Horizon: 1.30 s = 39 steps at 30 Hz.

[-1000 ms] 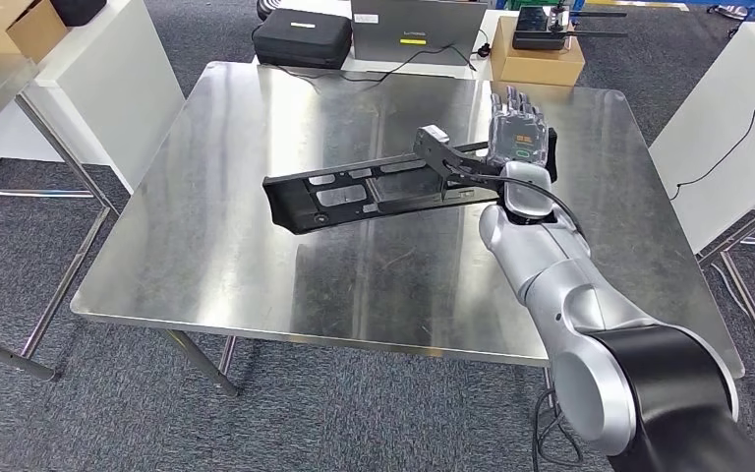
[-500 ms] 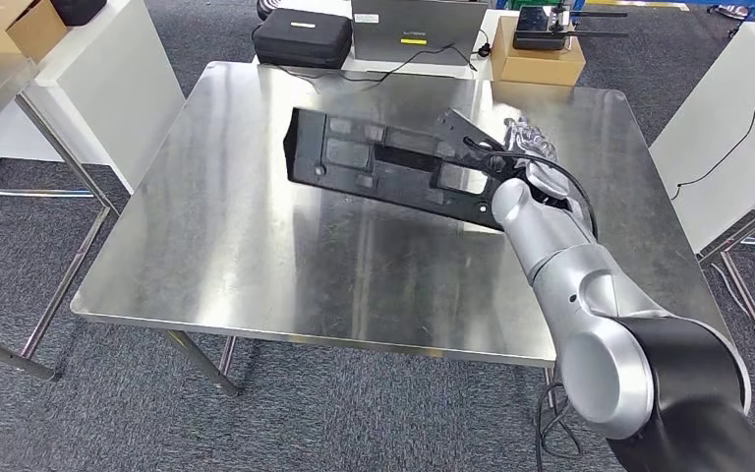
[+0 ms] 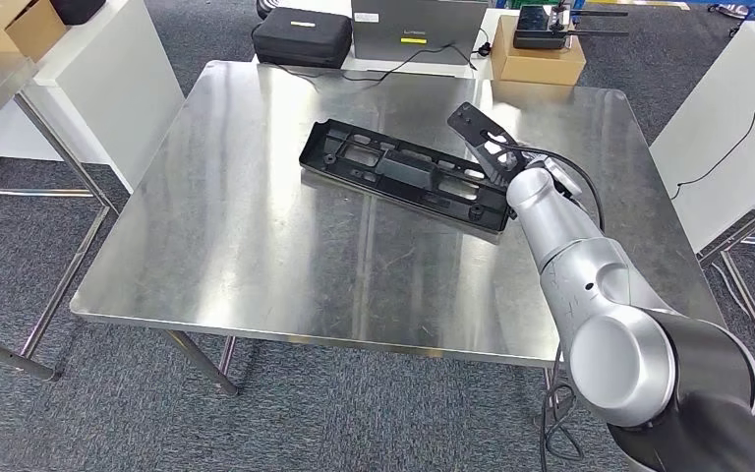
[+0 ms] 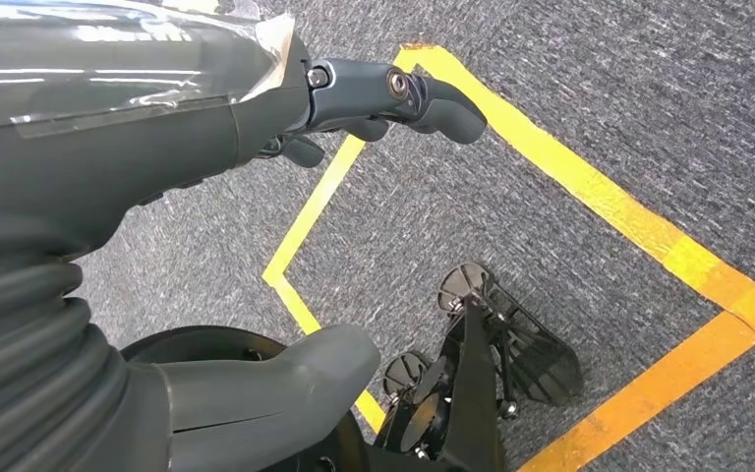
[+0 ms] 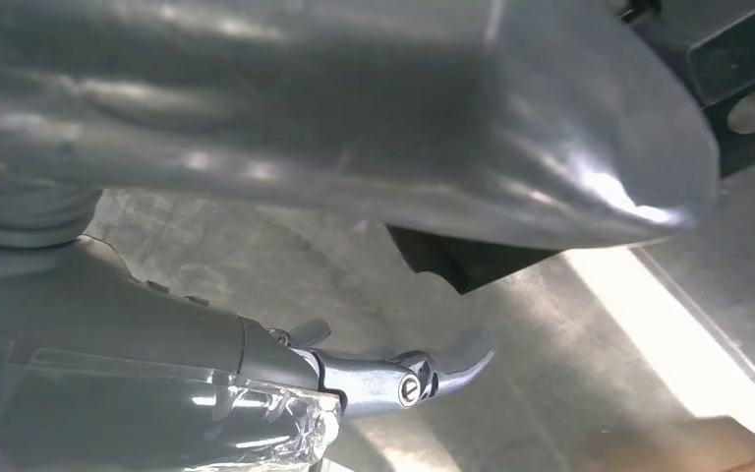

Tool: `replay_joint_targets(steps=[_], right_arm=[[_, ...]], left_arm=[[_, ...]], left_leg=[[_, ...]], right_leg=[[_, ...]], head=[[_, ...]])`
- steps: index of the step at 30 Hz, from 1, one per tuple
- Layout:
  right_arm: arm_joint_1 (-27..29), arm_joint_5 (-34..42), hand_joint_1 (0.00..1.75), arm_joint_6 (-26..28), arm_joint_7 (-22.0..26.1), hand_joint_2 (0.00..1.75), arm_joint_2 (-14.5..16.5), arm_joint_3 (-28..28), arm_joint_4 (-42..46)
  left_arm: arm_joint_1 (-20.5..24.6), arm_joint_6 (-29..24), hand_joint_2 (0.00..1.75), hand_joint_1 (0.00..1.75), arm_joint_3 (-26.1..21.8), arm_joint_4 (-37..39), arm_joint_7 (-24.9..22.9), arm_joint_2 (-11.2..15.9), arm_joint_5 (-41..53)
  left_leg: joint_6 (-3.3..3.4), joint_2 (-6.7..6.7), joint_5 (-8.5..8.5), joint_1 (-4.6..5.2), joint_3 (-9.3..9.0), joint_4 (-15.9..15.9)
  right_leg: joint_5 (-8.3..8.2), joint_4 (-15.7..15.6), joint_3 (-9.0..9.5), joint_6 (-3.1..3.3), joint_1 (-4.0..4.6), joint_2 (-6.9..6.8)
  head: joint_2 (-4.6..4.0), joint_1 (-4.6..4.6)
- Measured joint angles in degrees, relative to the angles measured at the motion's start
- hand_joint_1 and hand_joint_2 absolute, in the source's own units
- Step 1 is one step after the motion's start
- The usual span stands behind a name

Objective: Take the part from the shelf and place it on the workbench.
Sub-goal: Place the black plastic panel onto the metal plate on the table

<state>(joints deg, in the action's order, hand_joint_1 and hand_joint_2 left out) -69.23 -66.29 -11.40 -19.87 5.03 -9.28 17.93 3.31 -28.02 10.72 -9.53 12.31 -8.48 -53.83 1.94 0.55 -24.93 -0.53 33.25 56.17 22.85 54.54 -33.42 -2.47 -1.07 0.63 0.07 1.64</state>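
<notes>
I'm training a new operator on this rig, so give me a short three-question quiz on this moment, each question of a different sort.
1. True or false: the part lies on the workbench.
2. Which hand is at the part's end? A) left hand B) right hand C) a person's hand
3. Fill in: the left hand hangs over grey carpet marked with ______ tape.

Key: 1 true. 2 B, the right hand, though whether it grips the part cannot be told. 3 yellow.
</notes>
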Motion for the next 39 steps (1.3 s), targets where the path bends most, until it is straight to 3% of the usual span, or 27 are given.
replay_joint_targets(steps=[4,8,15,19,26,30,32,35,36,37,39], right_arm=[[0.0,-1.3,0.0,2.7,4.0,0.0,0.3,-0.2,0.1],[0.1,-2.5,0.0,4.9,6.0,0.0,0.8,0.0,0.2],[1.2,-11.1,0.0,24.3,13.2,0.0,1.4,5.8,3.3],[1.6,-12.0,0.0,26.2,13.8,0.0,1.5,8.2,4.3],[4.2,-15.8,0.0,36.1,17.7,0.0,1.5,12.9,8.5],[5.9,-16.0,0.0,36.1,19.3,0.0,1.4,14.5,11.9],[6.1,-15.9,0.0,36.0,19.7,0.0,1.1,15.0,13.3],[6.9,-15.6,0.0,35.6,19.9,0.0,0.5,15.3,14.2],[7.4,-15.5,0.0,35.5,19.9,0.0,0.2,15.3,14.4],[7.8,-15.3,0.0,35.4,20.0,0.0,0.0,15.3,14.7],[8.1,-15.0,0.0,35.2,20.1,0.0,-0.4,15.3,15.2]], left_arm=[[0.0,-0.2,1.75,0.0,-0.1,0.0,0.4,0.0,-0.2],[0.0,-0.2,0.0,0.0,-0.1,0.0,0.9,0.0,-0.3],[0.0,-1.2,0.0,0.0,-0.3,0.0,3.8,-0.8,-0.6],[0.0,-1.3,0.0,0.0,-0.8,0.0,4.1,-1.2,-0.6],[0.0,0.6,0.0,0.0,-1.1,0.0,5.4,-1.2,-0.5],[-0.1,1.9,0.0,0.0,-1.1,0.0,5.4,-0.9,-0.2],[-0.2,2.2,0.0,0.0,-1.1,0.0,5.4,-0.9,0.0],[-0.1,2.6,0.0,0.0,-1.1,0.0,5.4,-0.7,0.1],[-0.2,2.8,0.0,0.0,-1.1,0.0,5.4,-0.7,0.2],[-0.2,3.0,0.0,0.0,-1.1,0.0,5.4,-0.7,0.3],[-0.3,3.3,0.0,0.0,-1.1,0.0,5.4,-0.7,0.5]], left_leg=[[0.0,0.01,0.0,0.0,0.05,0.0],[0.0,0.03,0.0,0.0,0.17,0.0],[0.0,0.01,-0.01,0.0,0.24,0.0],[0.0,0.01,-0.01,-0.01,0.24,0.0],[0.0,0.0,0.0,-0.01,0.22,0.0],[1.06,-0.08,0.26,0.15,-0.18,-0.4],[1.63,-0.35,0.89,-0.21,-0.84,-1.4],[1.79,-0.5,1.08,-0.39,-1.0,-1.7],[1.74,-0.47,1.07,-0.43,-1.0,-1.6],[1.63,-0.43,1.03,-0.5,-0.98,-1.5],[1.05,-0.36,0.72,-0.75,-0.84,-0.9]], right_leg=[[0.0,0.0,-0.04,0.0,0.0,0.0],[0.01,0.0,-0.15,0.01,-0.01,0.0],[0.01,0.0,-0.25,0.01,0.0,0.0],[0.0,0.0,-0.26,0.01,0.0,0.0],[0.0,0.0,-0.24,0.01,0.0,0.0],[-0.24,-0.5,-0.09,-0.72,-0.44,0.01],[1.54,2.7,-1.56,-0.47,-0.35,-0.03],[6.43,14.8,-7.15,0.07,-0.47,-0.09],[7.05,17.3,-8.25,-0.17,-0.59,-0.1],[6.73,17.3,-8.22,-0.65,-0.75,-0.14],[3.92,10.8,-4.88,-1.98,-1.26,-0.36]], head=[[0.0,0.01],[0.0,0.01],[0.0,0.01],[0.0,0.01],[0.01,0.02],[0.0,0.06],[0.0,-0.1],[0.0,-0.32],[0.0,-0.33],[0.0,-0.37],[0.01,-0.39]])
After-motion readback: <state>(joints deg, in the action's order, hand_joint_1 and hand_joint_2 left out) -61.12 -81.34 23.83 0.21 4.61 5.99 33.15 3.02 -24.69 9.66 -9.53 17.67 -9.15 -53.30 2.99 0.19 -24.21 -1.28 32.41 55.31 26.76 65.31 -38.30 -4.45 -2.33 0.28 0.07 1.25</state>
